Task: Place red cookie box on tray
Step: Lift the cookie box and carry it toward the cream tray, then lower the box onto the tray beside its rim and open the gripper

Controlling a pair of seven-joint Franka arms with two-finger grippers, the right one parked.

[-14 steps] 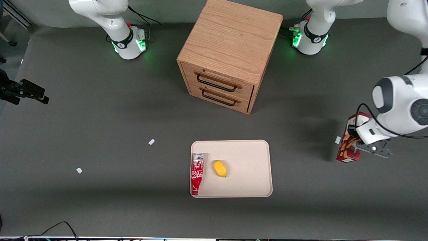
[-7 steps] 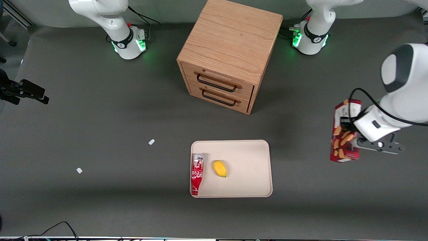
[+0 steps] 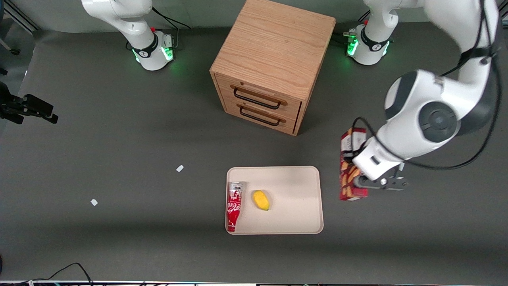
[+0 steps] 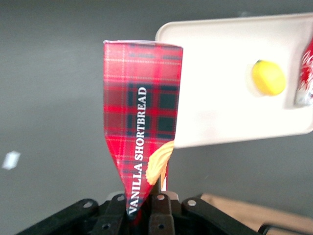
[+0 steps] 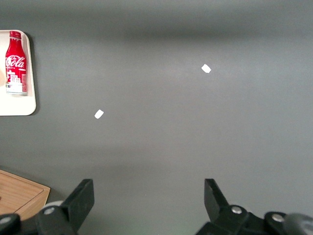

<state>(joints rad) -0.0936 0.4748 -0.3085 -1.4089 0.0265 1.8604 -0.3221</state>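
On the tray (image 3: 301,186) we saw a soda bottle (image 3: 234,206), then a yellow fruit (image 3: 261,200). Just beside the tray, toward the working arm's end, the gripper (image 3: 359,180) held the red cookie box (image 3: 349,174) clamped between its fingers, above the table.

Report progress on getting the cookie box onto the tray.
Done: the gripper is shut on the cookie box and holds it off the table. In hand: the box hangs just outside the tray, toward the working arm's end. Left: carry it over the bare part beside the lemon, set it down, release.
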